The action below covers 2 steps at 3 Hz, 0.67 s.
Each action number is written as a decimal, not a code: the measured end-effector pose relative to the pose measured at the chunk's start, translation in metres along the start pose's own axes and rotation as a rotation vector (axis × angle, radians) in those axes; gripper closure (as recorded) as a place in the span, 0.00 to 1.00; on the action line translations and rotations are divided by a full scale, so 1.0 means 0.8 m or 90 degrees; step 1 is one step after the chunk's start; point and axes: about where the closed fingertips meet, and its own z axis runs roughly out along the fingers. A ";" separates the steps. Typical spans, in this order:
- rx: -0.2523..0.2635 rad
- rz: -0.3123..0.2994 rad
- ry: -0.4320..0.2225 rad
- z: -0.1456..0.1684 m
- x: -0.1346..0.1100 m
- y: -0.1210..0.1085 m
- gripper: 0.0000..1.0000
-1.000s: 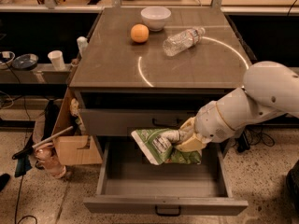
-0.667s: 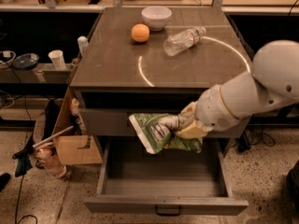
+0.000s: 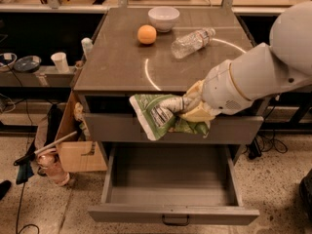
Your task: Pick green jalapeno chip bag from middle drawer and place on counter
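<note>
While its pale cream fingers [image 3: 196, 113] pinch tight on foil, the tool [image 3: 189, 107] holds the green jalapeno chip bag [image 3: 158, 115], a crinkled pouch in light green and white with dark print. The bag juts from the fingertips toward the left of the view, off every surface, level with the closed flat grey drawer front [image 3: 112, 128]. Directly below the tool, the middle drawer [image 3: 170, 213], a wide grey metal box with a low front panel and a small black curved handle [image 3: 175, 222], stands pulled out. Just above and behind the tool lies the desk [image 3: 117, 62], a smooth grey-brown square top crossed by a thin bright ring line. Farther beyond the tool, it carries a clear plastic bottle [image 3: 192, 42] on its side, a round orange fruit [image 3: 146, 34] and a white bowl [image 3: 163, 17].
</note>
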 end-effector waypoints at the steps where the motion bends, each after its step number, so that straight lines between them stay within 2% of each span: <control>1: 0.019 -0.017 0.003 -0.007 -0.015 -0.025 1.00; 2: 0.037 -0.026 -0.001 -0.007 -0.022 -0.062 1.00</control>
